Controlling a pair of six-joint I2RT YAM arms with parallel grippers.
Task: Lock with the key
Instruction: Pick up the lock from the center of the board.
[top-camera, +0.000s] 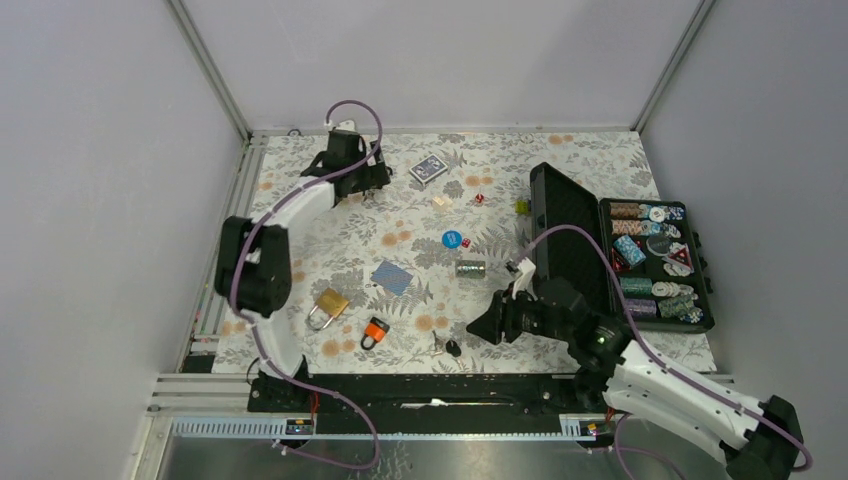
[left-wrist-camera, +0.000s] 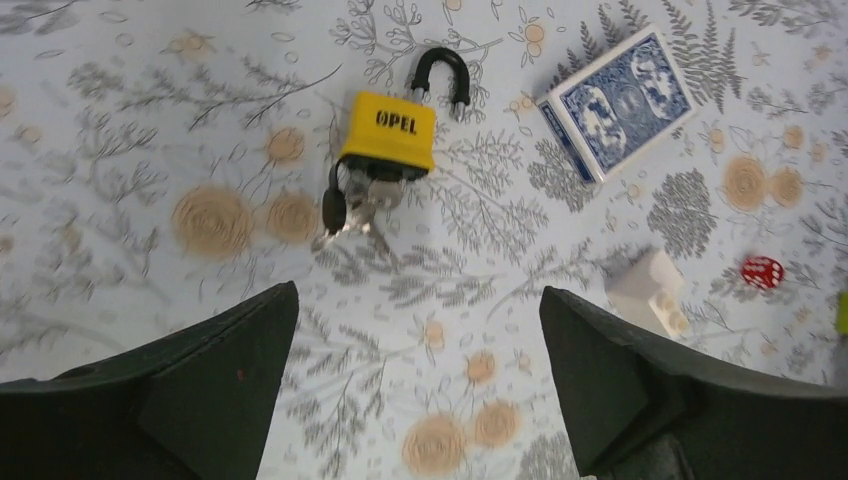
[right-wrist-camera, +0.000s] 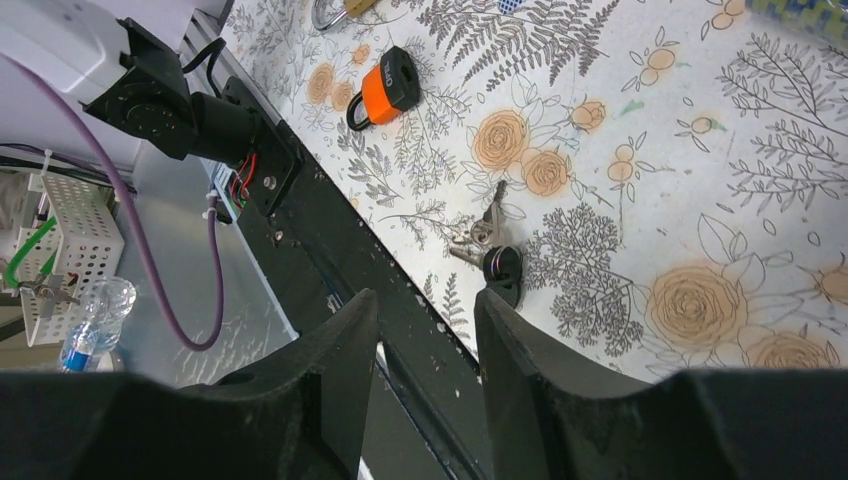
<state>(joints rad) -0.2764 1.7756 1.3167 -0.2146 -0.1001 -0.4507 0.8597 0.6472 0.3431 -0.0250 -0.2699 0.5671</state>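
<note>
A yellow padlock (left-wrist-camera: 390, 130) with a black shackle lies on the floral cloth in the left wrist view. One end of its shackle is out of the body, and a black-headed key (left-wrist-camera: 335, 208) with a small bunch sticks in its underside. My left gripper (left-wrist-camera: 418, 300) hovers just short of it, wide open and empty; in the top view it (top-camera: 352, 175) is left of centre toward the back of the table. My right gripper (right-wrist-camera: 425, 310) is open and empty over the table's near edge, just short of a loose bunch of keys (right-wrist-camera: 490, 255). An orange padlock (right-wrist-camera: 388, 85) lies beyond.
A brass padlock (top-camera: 330, 304) lies left of the orange padlock (top-camera: 374, 333). A blue card deck (left-wrist-camera: 620, 100), a white block (left-wrist-camera: 650, 285) and a red die (left-wrist-camera: 762, 272) lie right of the yellow padlock. An open poker-chip case (top-camera: 655, 260) stands at the right.
</note>
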